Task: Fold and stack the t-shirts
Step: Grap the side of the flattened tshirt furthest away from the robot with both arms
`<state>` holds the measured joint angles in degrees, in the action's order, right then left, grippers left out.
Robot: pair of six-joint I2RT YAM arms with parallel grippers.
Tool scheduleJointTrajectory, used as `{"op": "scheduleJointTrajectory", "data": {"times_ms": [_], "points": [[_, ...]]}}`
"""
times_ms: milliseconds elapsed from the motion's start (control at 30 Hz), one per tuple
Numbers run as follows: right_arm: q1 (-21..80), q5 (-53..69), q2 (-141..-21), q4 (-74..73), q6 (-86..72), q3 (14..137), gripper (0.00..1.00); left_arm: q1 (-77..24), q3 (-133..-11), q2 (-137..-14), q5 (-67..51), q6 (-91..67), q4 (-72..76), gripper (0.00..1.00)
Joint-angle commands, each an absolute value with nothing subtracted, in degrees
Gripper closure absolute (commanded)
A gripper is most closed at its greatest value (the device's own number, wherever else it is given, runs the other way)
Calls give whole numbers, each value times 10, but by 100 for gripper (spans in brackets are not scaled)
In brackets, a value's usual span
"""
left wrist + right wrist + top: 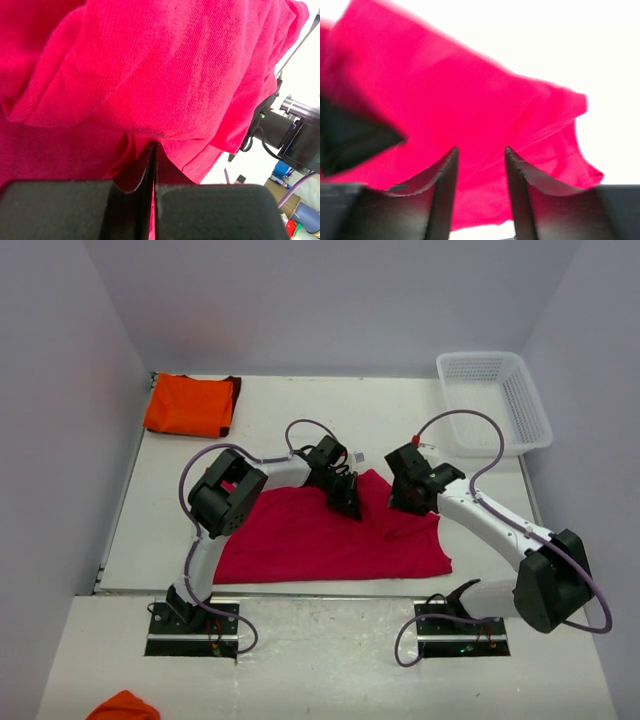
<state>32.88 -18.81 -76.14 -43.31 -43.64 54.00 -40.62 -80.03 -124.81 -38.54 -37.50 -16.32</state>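
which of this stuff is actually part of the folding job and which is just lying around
Part of the job:
- crimson-pink t-shirt, spread mid-table
- orange t-shirt, folded at the far left corner

Just lying about:
- white lattice basket, far right
- orange cloth lump, off the table at the near left; can't tell what it is

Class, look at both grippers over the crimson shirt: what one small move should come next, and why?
Probably the right gripper should move to the shirt's folded-over edge while the left keeps its hold. The left gripper's jaws are shut on a fold of the crimson t-shirt, while the right gripper is only partly open and holds nothing. Taking that edge would likely help get the cloth flat.
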Motion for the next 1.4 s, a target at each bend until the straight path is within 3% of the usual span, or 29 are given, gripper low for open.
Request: {"op": "scheduleJointTrajectory", "data": {"times_ms": [0,133,433,967,1367], "points": [[276,-209,-774,-418,-417,535,60,-411,-780,-1260,-329,-357,-192,100],[232,-193,-785,-408,-402,530,71,-410,-781,-1259,-334,-355,-192,100],[192,-160,-819,-389,-390,522,75,-410,-779,-1255,-343,-355,-187,100],[155,-109,-871,-361,-359,524,71,-410,-768,-1243,-354,-356,-179,100],[153,-111,-881,-349,-352,540,88,-411,-765,-1250,-357,-357,-175,100]]}}
